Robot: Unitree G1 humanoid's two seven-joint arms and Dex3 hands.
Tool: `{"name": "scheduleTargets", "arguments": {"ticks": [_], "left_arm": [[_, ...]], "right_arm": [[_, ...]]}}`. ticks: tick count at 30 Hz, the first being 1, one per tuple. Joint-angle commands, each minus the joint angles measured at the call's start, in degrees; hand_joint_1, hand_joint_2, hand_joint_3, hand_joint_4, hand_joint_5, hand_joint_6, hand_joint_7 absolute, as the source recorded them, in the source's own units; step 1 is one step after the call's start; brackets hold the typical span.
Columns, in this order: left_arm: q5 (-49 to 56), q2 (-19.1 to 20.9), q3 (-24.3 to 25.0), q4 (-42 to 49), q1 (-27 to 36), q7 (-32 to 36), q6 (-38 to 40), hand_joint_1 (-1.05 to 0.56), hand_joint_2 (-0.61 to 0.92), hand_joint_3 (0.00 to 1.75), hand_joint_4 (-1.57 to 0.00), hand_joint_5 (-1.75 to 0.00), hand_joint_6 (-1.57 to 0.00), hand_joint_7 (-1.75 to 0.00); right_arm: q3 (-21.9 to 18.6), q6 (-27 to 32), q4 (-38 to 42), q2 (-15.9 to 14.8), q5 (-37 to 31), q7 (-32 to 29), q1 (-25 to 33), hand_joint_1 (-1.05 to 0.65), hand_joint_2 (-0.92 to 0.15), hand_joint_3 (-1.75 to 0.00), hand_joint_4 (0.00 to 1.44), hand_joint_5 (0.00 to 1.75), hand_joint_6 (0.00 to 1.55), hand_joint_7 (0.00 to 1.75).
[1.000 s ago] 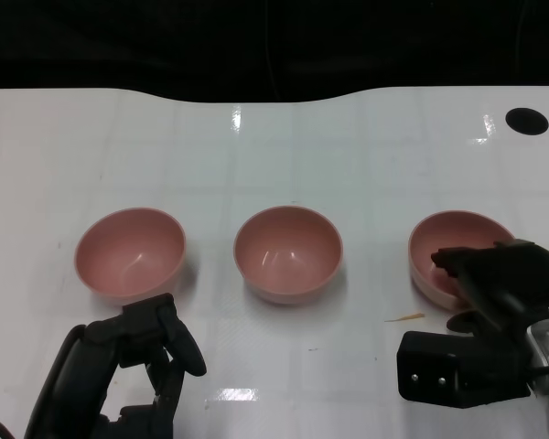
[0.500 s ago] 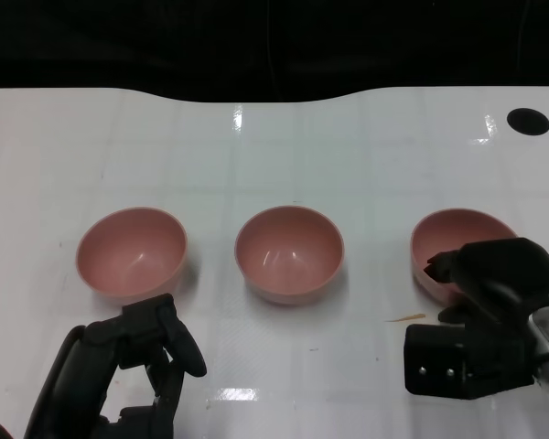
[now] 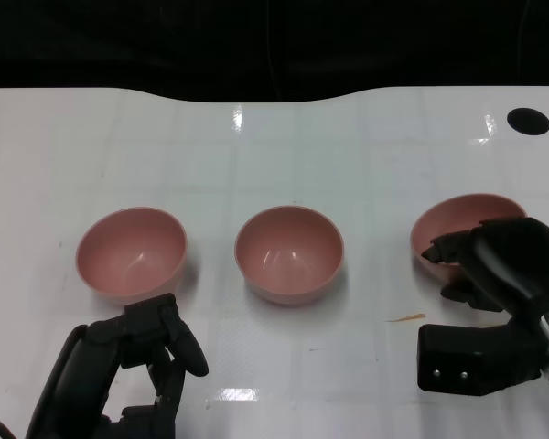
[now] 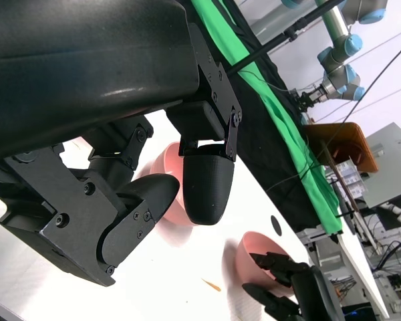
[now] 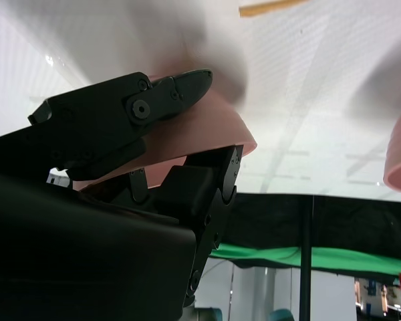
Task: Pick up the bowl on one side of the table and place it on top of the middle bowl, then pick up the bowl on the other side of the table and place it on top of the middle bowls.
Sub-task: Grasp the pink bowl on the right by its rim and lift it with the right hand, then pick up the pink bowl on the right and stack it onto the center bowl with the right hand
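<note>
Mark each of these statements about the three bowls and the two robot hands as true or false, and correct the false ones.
1. Three pink bowls sit stacked. False: the left bowl, middle bowl and right bowl are apart.
2. The right robot hand grips the right bowl's rim. True.
3. The left robot hand holds the left bowl. False: it holds nothing, near the bowl.
4. The middle bowl is empty. True.
5. The right bowl is tilted. True.
</note>
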Motion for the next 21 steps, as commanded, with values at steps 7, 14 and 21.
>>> {"name": "scheduleTargets", "arguments": {"ticks": [7,14,21], "left_arm": [[0.69,0.12,0.13,0.13,-0.56,0.27,0.69,-0.09,0.33,1.46,-0.88,-1.73,-0.81,-1.52],[0.62,0.2,0.19,1.09,-0.84,0.28,-0.15,-0.09,0.33,1.46,-0.88,-1.73,-0.81,-1.52],[0.81,0.04,0.04,1.37,-0.89,0.46,-0.63,-0.09,0.32,1.47,-0.87,-1.74,-0.81,-1.52]], "right_arm": [[-1.73,-1.24,-8.49,-1.28,2.01,-0.04,-0.53,-0.23,-0.56,-0.8,0.97,1.75,0.79,1.51],[-2.79,-0.37,-15.57,0.0,4.35,3.62,0.81,-0.2,-0.45,-1.07,0.95,1.75,0.74,1.69],[-3.27,-0.07,-21.53,1.86,5.76,5.31,1.39,-0.21,-0.35,-1.25,0.99,1.75,0.75,1.74]]}}
